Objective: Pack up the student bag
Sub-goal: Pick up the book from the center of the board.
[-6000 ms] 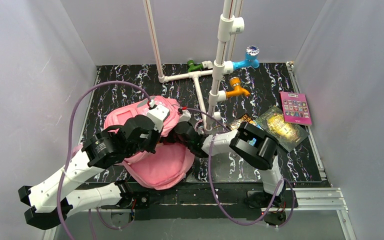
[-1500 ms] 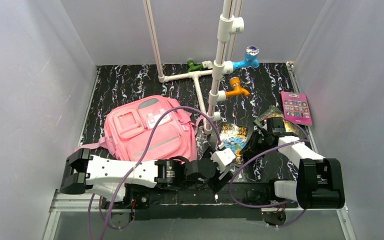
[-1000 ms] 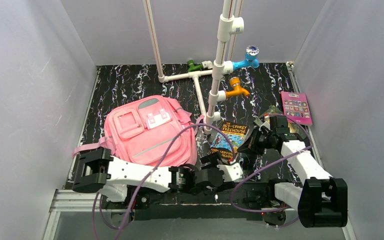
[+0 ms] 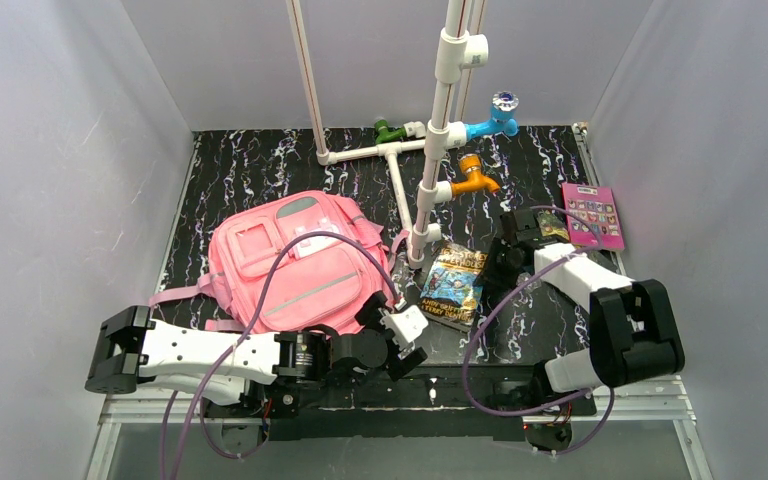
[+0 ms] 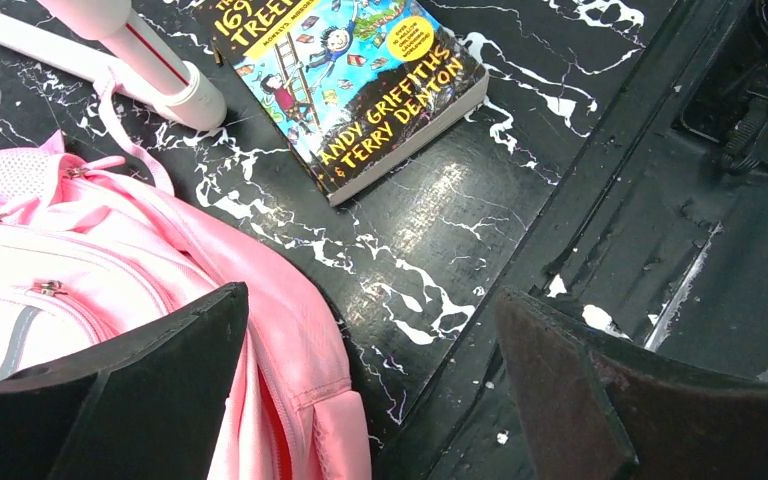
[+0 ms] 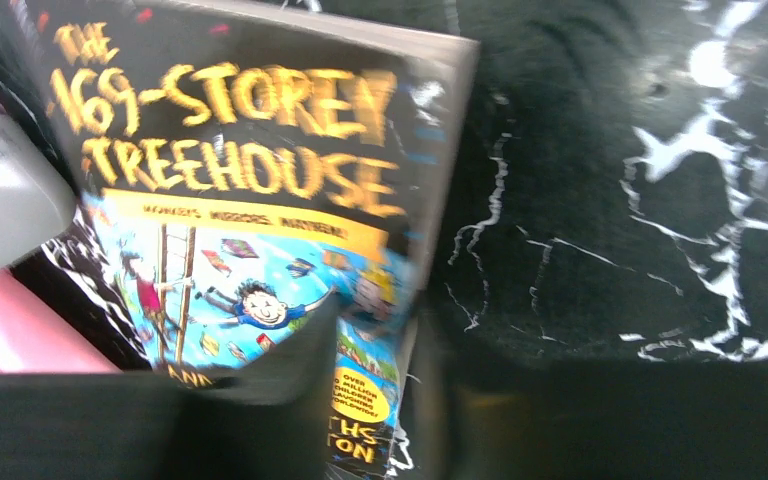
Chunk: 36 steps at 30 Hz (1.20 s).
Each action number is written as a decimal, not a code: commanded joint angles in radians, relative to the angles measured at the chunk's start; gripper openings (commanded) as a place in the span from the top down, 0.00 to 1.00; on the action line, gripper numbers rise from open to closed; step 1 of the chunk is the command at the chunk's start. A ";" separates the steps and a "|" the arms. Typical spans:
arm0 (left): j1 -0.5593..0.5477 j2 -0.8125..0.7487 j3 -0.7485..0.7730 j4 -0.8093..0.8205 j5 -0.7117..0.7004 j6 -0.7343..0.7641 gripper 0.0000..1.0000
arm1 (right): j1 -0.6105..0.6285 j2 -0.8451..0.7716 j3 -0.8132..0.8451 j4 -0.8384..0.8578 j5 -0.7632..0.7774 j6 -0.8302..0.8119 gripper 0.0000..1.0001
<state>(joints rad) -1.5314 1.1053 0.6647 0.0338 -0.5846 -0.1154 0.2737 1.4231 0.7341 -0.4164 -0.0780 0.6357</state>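
The student bag, pink with grey stripes, lies front-up at the left of the mat. Its lower corner shows beside my left gripper's left finger. My left gripper hovers open just off that corner, at the near edge, with nothing between its fingers. The "169-Storey Treehouse" book lies right of the bag, its right side lifted. My right gripper is shut on the book's right edge, one finger over the cover.
A white pipe frame with green, blue and orange taps stands behind the book; its foot is close to the bag. A pink sticker book and a gold-green book lie at the right. Grey walls enclose the mat.
My right gripper opened and then closed on the book's right edge; the book has shifted left and tilted. My left arm drew back to the left, gripper still open.
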 commanded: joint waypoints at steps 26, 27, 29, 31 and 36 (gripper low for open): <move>0.018 0.628 0.074 0.765 -0.057 0.625 0.03 | -0.010 -0.284 -0.016 -0.082 -0.317 0.212 0.99; 0.019 0.654 0.090 0.778 -0.108 0.639 0.05 | -0.010 -0.287 -0.014 -0.089 -0.318 0.212 0.99; 0.018 0.692 0.120 0.806 -0.200 0.674 0.11 | -0.010 -0.295 -0.013 -0.105 -0.320 0.209 0.99; 0.018 0.703 0.129 0.839 -0.242 0.690 0.20 | -0.010 -0.315 -0.019 -0.111 -0.326 0.213 0.99; 0.017 0.658 0.112 0.845 -0.228 0.666 0.52 | -0.010 -0.362 -0.034 -0.111 -0.323 0.219 0.99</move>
<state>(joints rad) -1.5192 1.8206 0.7631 0.8051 -0.7406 0.5457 0.2687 1.1152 0.7025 -0.5335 -0.3534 0.8383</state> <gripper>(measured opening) 0.592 0.057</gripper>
